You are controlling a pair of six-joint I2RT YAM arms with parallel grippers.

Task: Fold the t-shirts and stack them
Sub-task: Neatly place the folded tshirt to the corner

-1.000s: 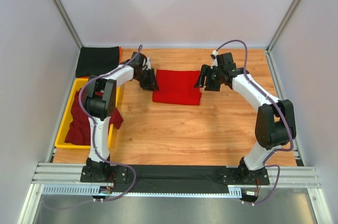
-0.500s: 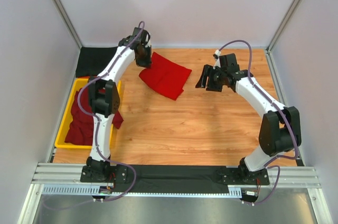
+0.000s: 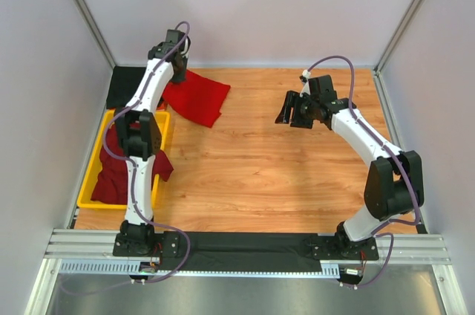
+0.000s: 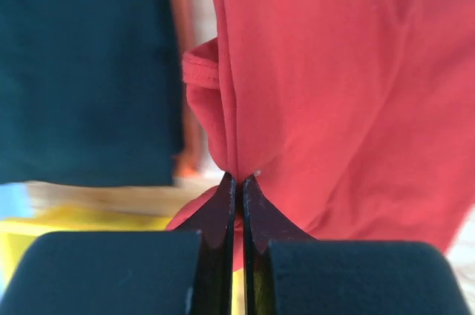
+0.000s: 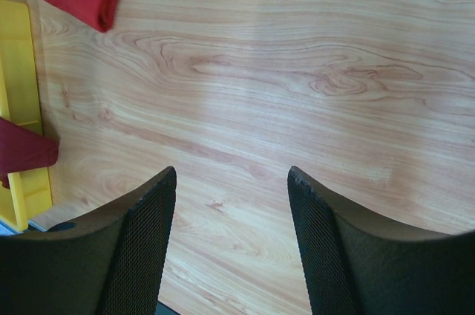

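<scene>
The folded bright red t-shirt is held up over the back left of the table, its left edge beside the folded black t-shirt. My left gripper is shut on the red t-shirt's left edge; in the left wrist view the closed tips pinch a fold of red cloth, with the black t-shirt just to the left. Dark maroon t-shirts are heaped in the yellow tray. My right gripper hovers open over bare wood right of centre, its fingertips holding nothing.
The yellow tray runs along the left edge, with maroon cloth hanging over its rim. Grey walls close off the back and both sides. A black strip and metal rails lie along the near edge.
My left gripper shut on the red t-shirt's left edge and carried it from the table's middle to the back left, next to the black t-shirt. The right arm barely moved, still open.
</scene>
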